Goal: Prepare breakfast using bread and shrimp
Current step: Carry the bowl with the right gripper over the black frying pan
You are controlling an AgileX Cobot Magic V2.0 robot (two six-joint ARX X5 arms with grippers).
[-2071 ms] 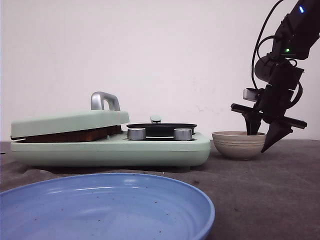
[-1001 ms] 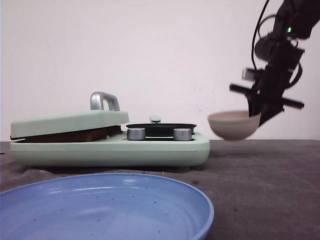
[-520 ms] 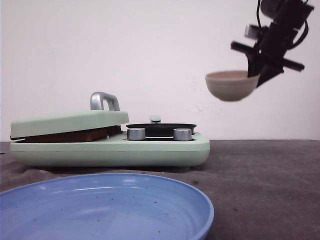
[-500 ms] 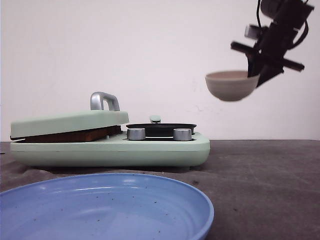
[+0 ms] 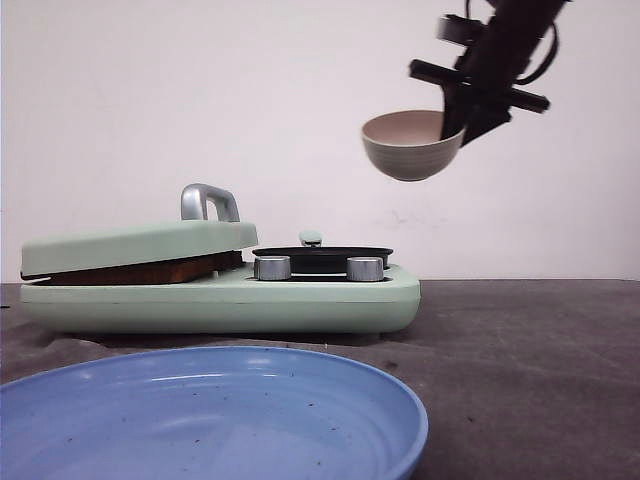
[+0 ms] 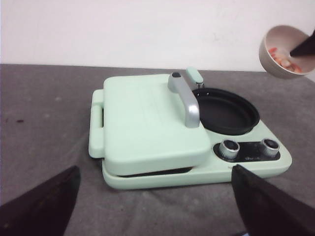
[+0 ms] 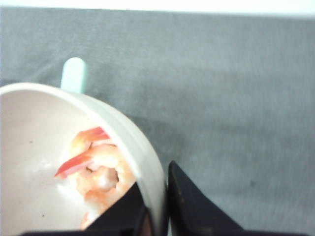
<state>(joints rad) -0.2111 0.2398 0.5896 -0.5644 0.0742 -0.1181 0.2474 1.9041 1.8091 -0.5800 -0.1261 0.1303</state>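
The right gripper (image 5: 462, 125) pinches the rim of the beige bowl (image 5: 411, 145), one finger inside, one outside, holding it high above the black pan (image 5: 322, 257); the shrimp (image 7: 98, 172) sit in the bowl (pink-orange, curled); the bread (image 5: 140, 270) lies pressed under the green lid (image 5: 140, 245); the left gripper (image 6: 152, 206) hangs spread wide, empty.

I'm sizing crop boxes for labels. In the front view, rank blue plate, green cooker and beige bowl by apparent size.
1. blue plate, nearest the camera, so inflated
2. green cooker
3. beige bowl, held by the right gripper
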